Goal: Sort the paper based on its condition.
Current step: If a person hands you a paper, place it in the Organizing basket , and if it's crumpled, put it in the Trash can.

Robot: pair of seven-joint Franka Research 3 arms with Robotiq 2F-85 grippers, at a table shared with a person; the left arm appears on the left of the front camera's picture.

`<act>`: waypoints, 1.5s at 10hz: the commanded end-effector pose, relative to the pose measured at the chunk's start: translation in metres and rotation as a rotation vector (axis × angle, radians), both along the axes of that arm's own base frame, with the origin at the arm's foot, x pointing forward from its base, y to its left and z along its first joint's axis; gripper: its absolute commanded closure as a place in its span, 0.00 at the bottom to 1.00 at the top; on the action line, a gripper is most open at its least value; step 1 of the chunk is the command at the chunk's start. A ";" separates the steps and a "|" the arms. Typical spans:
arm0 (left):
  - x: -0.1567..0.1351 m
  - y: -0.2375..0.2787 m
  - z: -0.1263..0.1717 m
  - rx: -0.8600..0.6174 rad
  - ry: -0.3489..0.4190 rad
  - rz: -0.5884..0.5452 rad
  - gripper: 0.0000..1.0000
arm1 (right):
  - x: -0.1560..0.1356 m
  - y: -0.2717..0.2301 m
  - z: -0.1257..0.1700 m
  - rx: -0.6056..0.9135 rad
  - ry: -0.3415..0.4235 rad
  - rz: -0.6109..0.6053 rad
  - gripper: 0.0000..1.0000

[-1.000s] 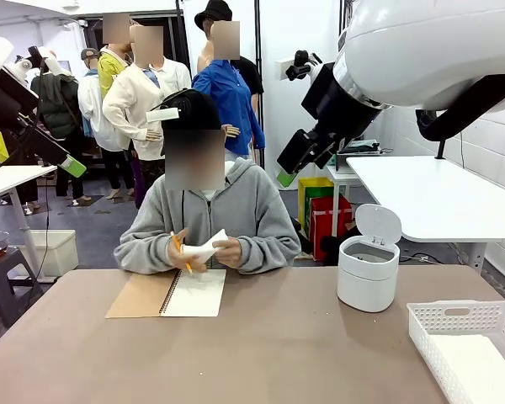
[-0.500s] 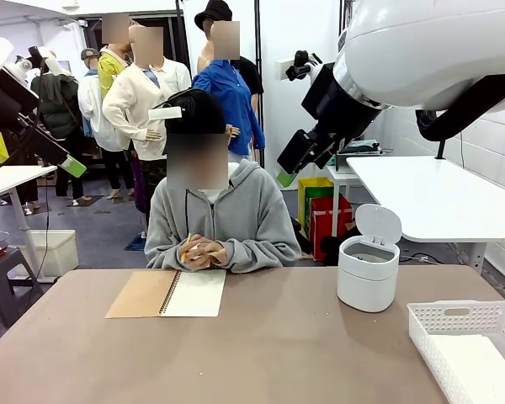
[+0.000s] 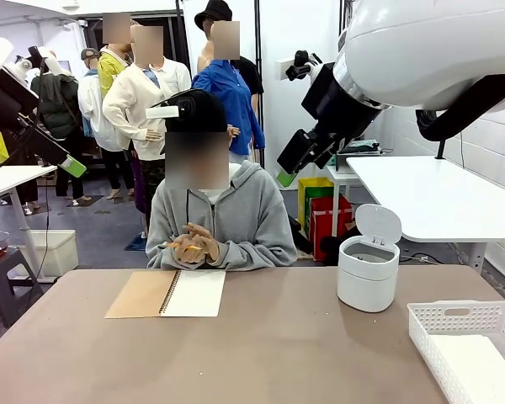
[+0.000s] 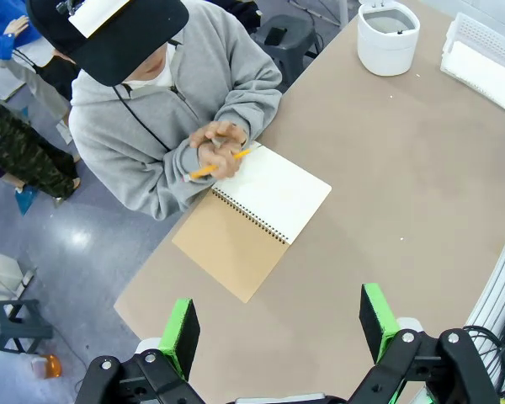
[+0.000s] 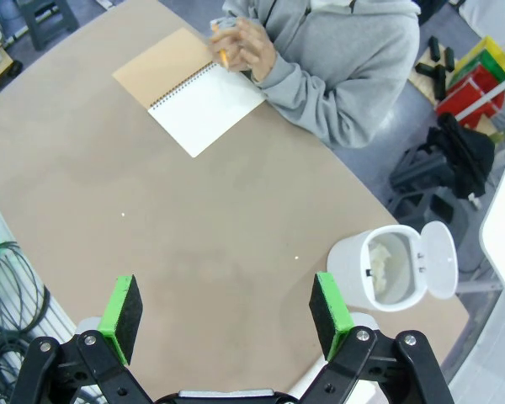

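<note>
— Grippers: how do they stand?

— Both released. My left gripper [image 4: 278, 324] hangs with its pads wide apart and nothing between them. My right gripper [image 5: 225, 313] is the same. Both are high over the table [image 3: 286, 353], on my side of the notebook [image 3: 167, 294].

— And the paper?

— Straight across the notebook from me, just beyond its far edge. It is closed inside the person's hands [image 3: 194, 244], along with a pencil [image 4: 219, 164]. I cannot make it out between the fingers, so I cannot tell its long axis. The notebook sits toward my left, so I judge my left gripper the nearer one.

— What differs from a second ago?

— Then a white sheet stuck out between those hands, above the notebook. Now they press together round it, so I take it that the sheet is being wadded up.
</note>
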State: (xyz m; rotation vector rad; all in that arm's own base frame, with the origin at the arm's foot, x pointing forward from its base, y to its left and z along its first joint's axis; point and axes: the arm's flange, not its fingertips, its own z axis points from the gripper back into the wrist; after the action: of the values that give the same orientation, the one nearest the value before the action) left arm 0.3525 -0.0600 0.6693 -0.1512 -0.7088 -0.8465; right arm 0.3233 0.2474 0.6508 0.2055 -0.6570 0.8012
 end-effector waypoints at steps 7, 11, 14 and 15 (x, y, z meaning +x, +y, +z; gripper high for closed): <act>0.000 0.000 0.002 -0.003 -0.013 0.003 0.00 | 0.002 0.000 -0.002 0.001 0.005 0.006 0.00; 0.000 0.000 0.002 -0.003 -0.013 0.003 0.00 | 0.002 0.000 -0.002 0.001 0.005 0.006 0.00; 0.000 0.000 0.002 -0.003 -0.013 0.003 0.00 | 0.002 0.000 -0.002 0.001 0.005 0.006 0.00; 0.000 0.000 0.002 -0.003 -0.013 0.003 0.00 | 0.002 0.000 -0.002 0.001 0.005 0.006 0.00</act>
State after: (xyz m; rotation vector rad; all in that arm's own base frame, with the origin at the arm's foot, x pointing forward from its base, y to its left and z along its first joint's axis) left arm 0.3525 -0.0600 0.6693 -0.1512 -0.7089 -0.8465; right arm 0.3233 0.2474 0.6508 0.2055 -0.6570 0.8012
